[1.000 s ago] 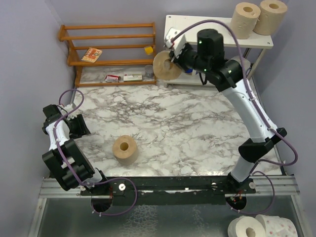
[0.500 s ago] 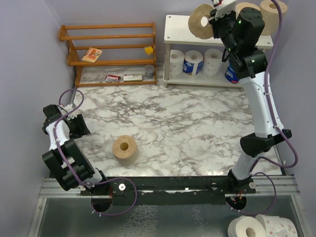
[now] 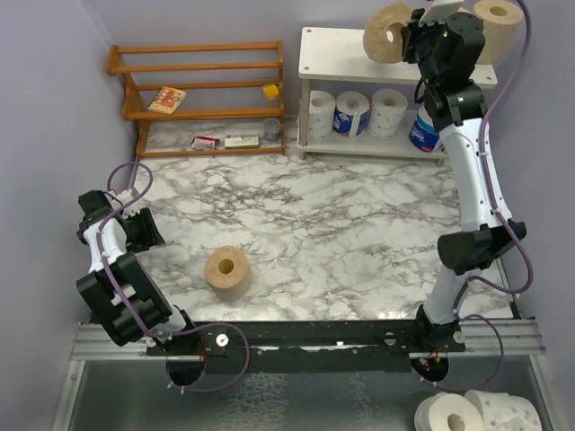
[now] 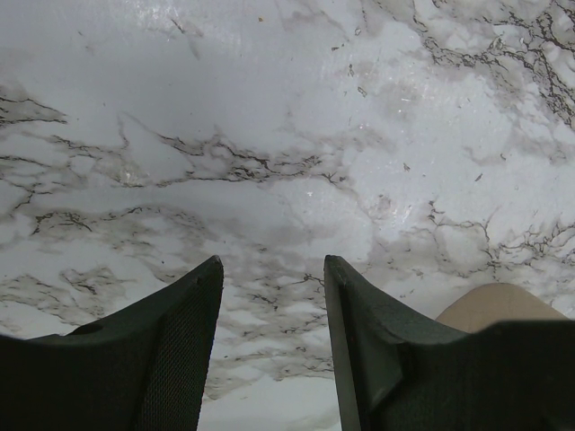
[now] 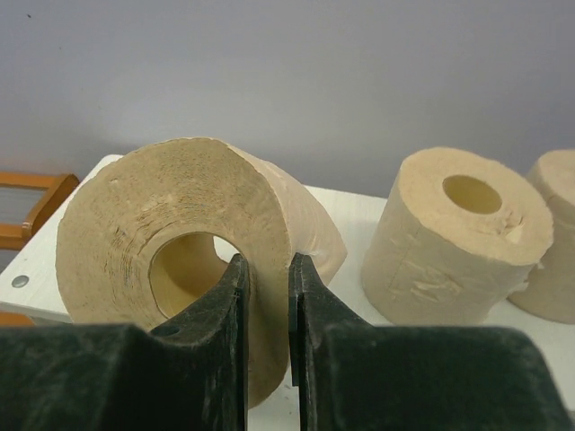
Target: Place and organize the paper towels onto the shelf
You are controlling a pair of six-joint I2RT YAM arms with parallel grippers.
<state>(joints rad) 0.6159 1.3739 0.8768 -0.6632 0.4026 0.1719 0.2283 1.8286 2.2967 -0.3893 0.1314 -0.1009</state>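
My right gripper (image 3: 415, 34) (image 5: 266, 262) is shut on the wall of a tan paper towel roll (image 3: 388, 32) (image 5: 171, 233), one finger inside its core. It holds the roll on its side over the middle of the shelf's top board (image 3: 337, 54) (image 5: 359, 211). Two more tan rolls (image 5: 463, 238) (image 5: 552, 233) stand upright on that board to the right. The lower tier holds white rolls (image 3: 322, 112) (image 3: 388, 112) and blue-and-white ones (image 3: 351, 112). Another tan roll (image 3: 227, 271) (image 4: 499, 305) lies on the marble table. My left gripper (image 3: 139, 229) (image 4: 272, 265) hangs open and empty over the table, left of that roll.
An orange-brown slatted wooden rack (image 3: 202, 90) with small boxes stands left of the shelf. Purple walls close in the left, back and right sides. Two more rolls (image 3: 476, 413) lie below the table's near edge at the right.
My right arm has raised the tan roll a little and carried it rightward over the top board. The left arm has stayed still.
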